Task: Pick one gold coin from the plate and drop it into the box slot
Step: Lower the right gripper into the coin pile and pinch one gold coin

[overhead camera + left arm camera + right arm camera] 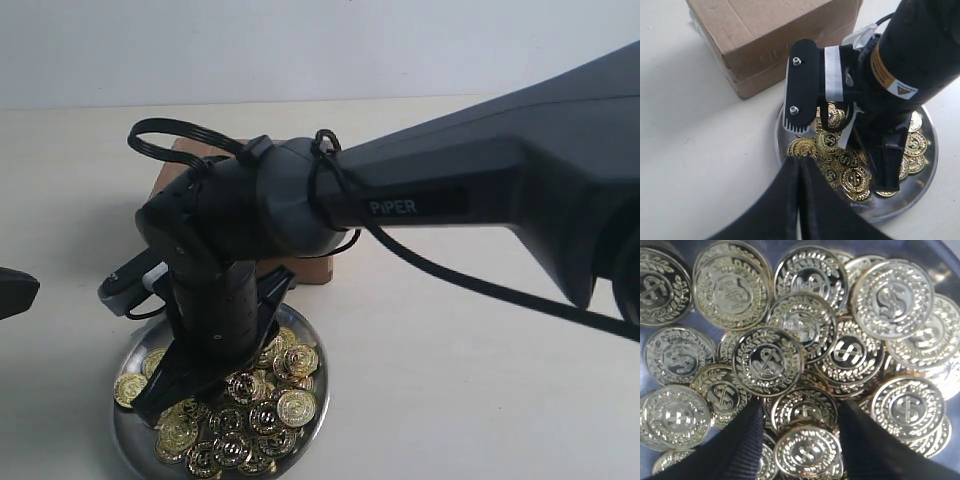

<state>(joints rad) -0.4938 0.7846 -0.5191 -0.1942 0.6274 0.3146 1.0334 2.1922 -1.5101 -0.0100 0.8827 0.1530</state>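
The silver plate (132, 442) holds several gold coins (296, 406) and sits in front of the brown cardboard box (196, 164). My right gripper (214, 376) reaches down into the plate. It is open, its two fingers set among the coins. In the right wrist view the dark fingers (740, 445) flank one flat-lying coin (807, 451) that nearly fills the gap of the gripper (800, 437). My left gripper (799, 167) is shut and empty, hovering high, well to the left of the plate. The box (770, 40) shows no slot in any view.
The right arm's long dark body (480, 190) crosses over the box and hides most of its top. A black cable (450, 275) loops from the wrist. The left gripper's tip (15, 290) shows at the exterior view's left edge. Pale tabletop (450, 400) lies all around.
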